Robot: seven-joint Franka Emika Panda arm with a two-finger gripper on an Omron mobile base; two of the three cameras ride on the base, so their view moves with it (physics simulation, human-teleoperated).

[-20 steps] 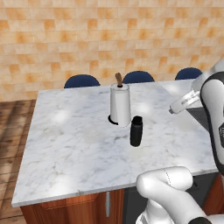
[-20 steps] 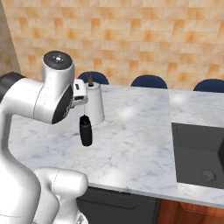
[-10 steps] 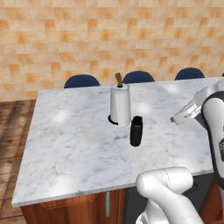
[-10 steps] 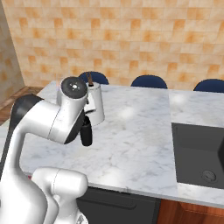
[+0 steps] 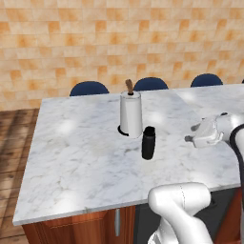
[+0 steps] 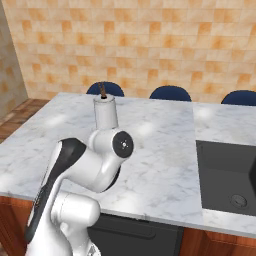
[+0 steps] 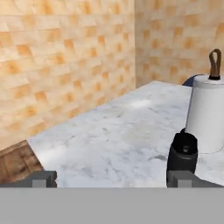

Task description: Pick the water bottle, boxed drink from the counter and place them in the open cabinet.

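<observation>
— Left base view: I'm seeing the water bottle (image 5: 148,142) standing upright on the bench (image 5: 76,157), just in front of the paper-towel roll (image 5: 131,114). The claw (image 5: 189,133) is hovering off to its right, empty.

— Hand view?

— I'm looking past wide-open fingertips (image 7: 43,178) at the bottle (image 7: 182,154). It's looking rigid, smooth, tippy; I'm planning a mid-body grip.

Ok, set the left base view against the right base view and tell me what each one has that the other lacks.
Left base view alone: the water bottle standing just in front of the paper-towel roll, and the claw, open, off to its right. Right base view alone: the black sink set into the top. Both share the marble counter, the roll and blue chairs.
</observation>
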